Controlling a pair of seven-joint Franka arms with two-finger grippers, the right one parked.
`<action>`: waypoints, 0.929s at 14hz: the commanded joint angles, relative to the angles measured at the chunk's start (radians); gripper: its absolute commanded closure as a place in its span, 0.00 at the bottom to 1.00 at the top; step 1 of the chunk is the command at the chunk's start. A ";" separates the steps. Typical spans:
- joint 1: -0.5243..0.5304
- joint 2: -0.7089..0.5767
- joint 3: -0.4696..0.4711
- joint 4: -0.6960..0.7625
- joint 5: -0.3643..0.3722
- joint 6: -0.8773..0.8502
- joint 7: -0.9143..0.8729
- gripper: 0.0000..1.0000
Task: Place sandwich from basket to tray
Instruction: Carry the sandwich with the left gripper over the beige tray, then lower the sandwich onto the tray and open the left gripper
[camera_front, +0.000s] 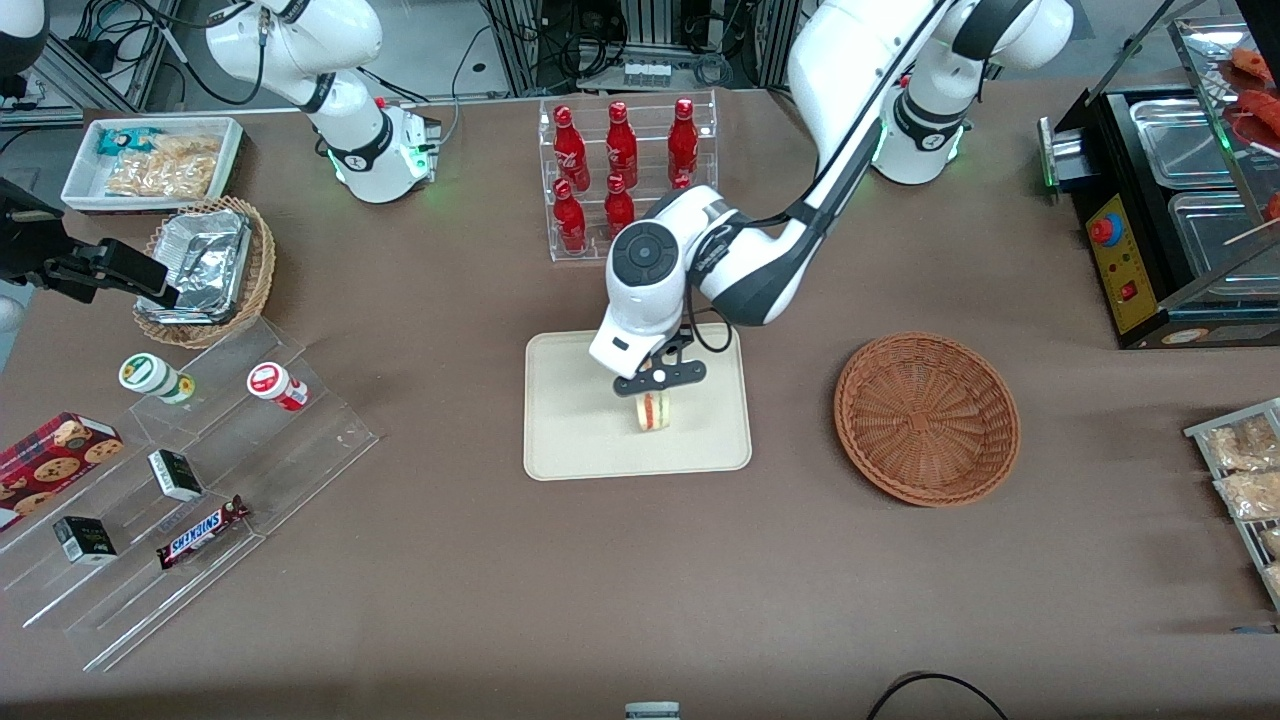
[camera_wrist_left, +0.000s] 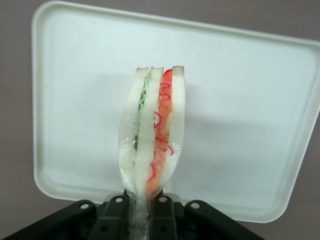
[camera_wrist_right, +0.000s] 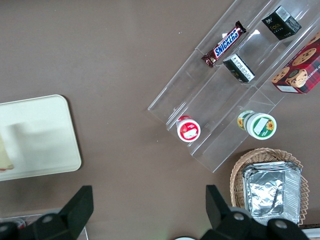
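My gripper (camera_front: 655, 390) hangs over the cream-beige tray (camera_front: 570, 440) and is shut on the sandwich (camera_front: 654, 412). In the left wrist view the black fingers (camera_wrist_left: 115, 220) pinch the wrapped corner of the sandwich (camera_wrist_left: 152, 145), whose white bread, green and red-orange layers point down at the tray (camera_wrist_left: 240, 100). I cannot tell whether the wedge touches the tray or hangs just above it. The reddish-brown wicker basket (camera_front: 927, 416) sits beside the tray, toward the working arm's end of the table, with nothing in it.
A clear rack of red bottles (camera_front: 620, 165) stands farther from the front camera than the tray. Stepped acrylic shelves (camera_front: 180, 480) with snacks lie toward the parked arm's end, near a tan basket with foil (camera_front: 205, 268) and a white bin (camera_front: 155, 160). A black food warmer (camera_front: 1170, 200) stands at the working arm's end.
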 joint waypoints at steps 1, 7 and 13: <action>-0.028 0.040 0.012 0.036 0.014 -0.002 0.027 0.89; -0.067 0.089 0.014 0.036 0.031 0.050 0.026 0.88; -0.056 0.094 0.021 0.030 0.040 0.055 0.029 0.88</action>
